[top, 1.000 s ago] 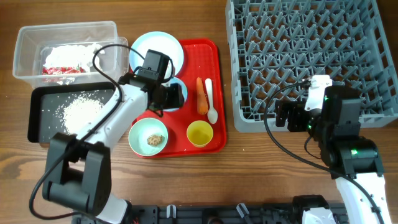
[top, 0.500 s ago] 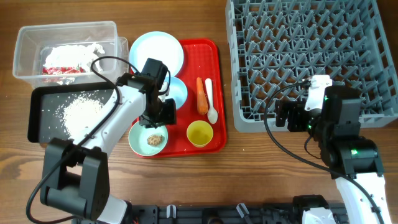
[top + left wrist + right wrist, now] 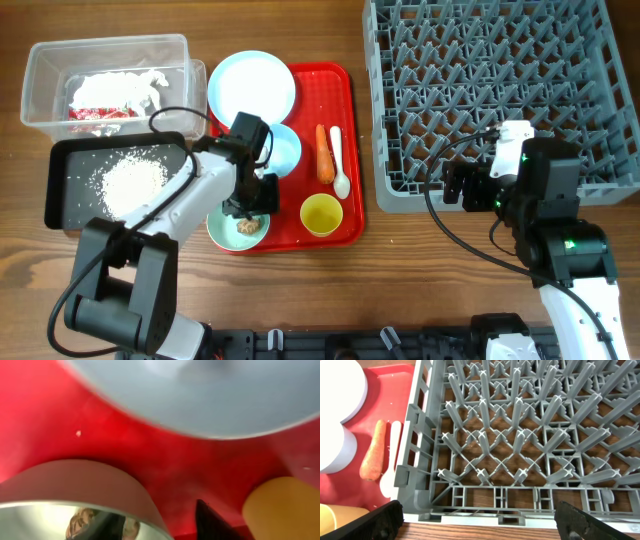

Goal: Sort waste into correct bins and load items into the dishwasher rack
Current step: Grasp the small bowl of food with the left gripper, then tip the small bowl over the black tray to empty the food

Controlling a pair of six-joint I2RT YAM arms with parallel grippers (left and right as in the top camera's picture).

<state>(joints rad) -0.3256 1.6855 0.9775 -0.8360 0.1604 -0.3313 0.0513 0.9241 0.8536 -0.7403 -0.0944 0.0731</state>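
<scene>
My left gripper (image 3: 252,192) is open and straddles the right rim of the pale green bowl (image 3: 222,228). One finger is inside it beside the brownish food lump (image 3: 248,226), the other outside; the left wrist view (image 3: 160,520) shows this. The light blue bowl (image 3: 285,148), pale plate (image 3: 250,85), carrot piece (image 3: 323,153), white spoon (image 3: 339,165) and yellow cup (image 3: 321,214) sit on the red tray (image 3: 335,85). My right gripper (image 3: 455,185) is open and empty at the front left corner of the grey rack (image 3: 500,90).
The clear tub (image 3: 45,60) at the back left holds the red-and-white wrapper (image 3: 110,95). The black tray (image 3: 60,190) in front of it holds rice grains (image 3: 130,180). Bare wooden table lies between the red tray and the rack.
My left gripper has moved from over the blue bowl toward the table's front, down onto the green bowl's rim. The right arm has not moved.
</scene>
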